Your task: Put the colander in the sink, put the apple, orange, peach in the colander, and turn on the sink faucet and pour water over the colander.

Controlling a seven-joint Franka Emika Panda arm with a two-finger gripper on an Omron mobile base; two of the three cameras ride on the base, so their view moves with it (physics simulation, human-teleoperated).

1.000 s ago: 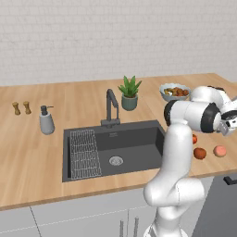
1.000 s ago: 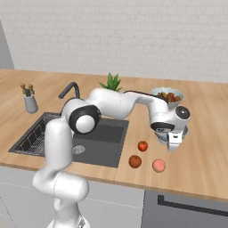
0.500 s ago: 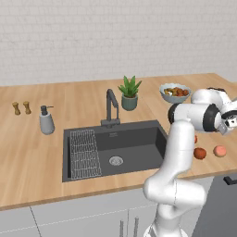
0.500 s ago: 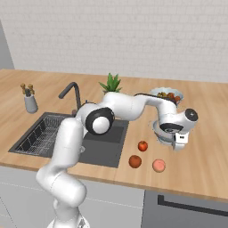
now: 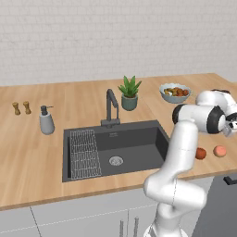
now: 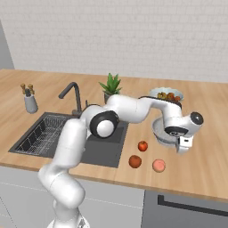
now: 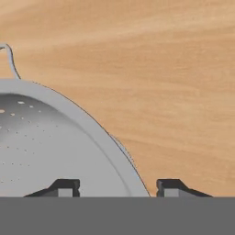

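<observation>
Hand view: the claw straddles the colander's rim, one tip inside, one outside, not visibly pinching. Right of the sink, colander sits on the tabletop beside apple, orange, peach.

Bare counter lies open beyond the colander rim; the food bowl crowds its far side.
</observation>
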